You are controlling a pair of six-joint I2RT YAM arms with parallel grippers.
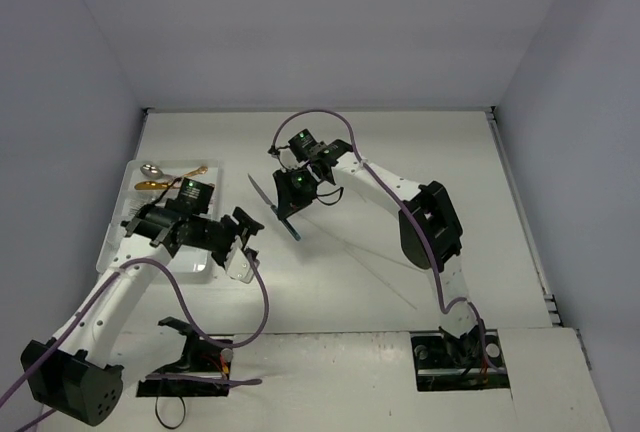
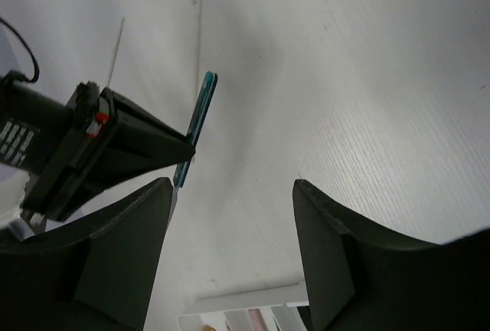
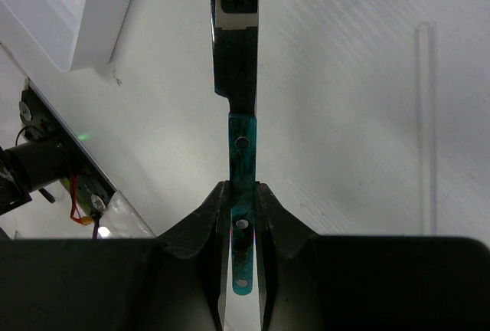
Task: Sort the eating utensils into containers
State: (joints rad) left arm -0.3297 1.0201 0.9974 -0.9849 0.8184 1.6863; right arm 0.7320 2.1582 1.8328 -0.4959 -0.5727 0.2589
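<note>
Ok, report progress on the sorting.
Done: a gold spoon and a silver spoon lie in the tray. In hand: the right pincer is shut on a green-handled knife, outside the tray; the left pincer is open and empty. Left: that knife and two pale sticks on the table; other pieces aren't visible.

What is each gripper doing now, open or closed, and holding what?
Left gripper: open, holding nothing.
Right gripper: closed on the green-handled knife.
</note>
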